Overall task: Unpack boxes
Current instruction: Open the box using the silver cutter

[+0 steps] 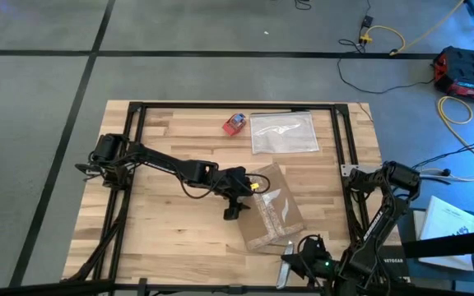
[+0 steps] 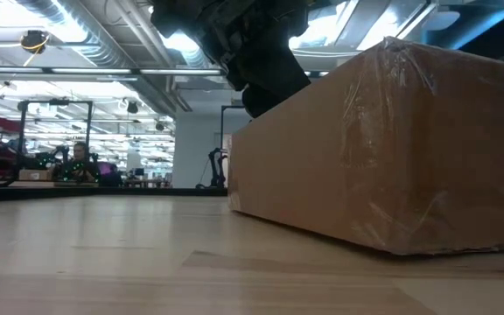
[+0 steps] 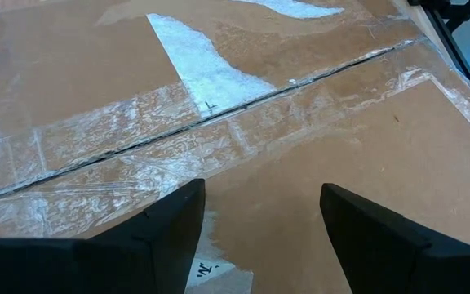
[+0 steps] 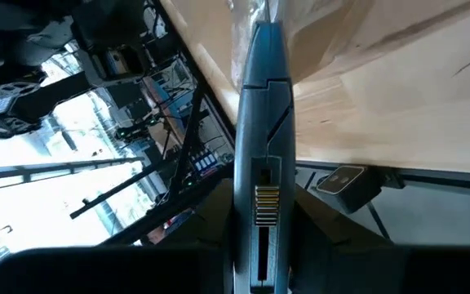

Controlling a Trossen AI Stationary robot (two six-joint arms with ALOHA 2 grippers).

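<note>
The box (image 1: pixel 271 210), right of table centre, looks light but stiff with slick taped flaps, best worked along its seam, where the left gripper (image 3: pixel 259 224) hovers open; the right gripper (image 1: pixel 290 265) pinches a cutter (image 4: pixel 261 147).

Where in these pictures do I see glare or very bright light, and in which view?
Left wrist view: the clear tape along the seam of the box shines white under the open left gripper. Low view: ceiling lights glare behind that arm, and tape glints on the box corner. Right wrist view: the window area is overexposed beside the utility knife in the right gripper.
</note>
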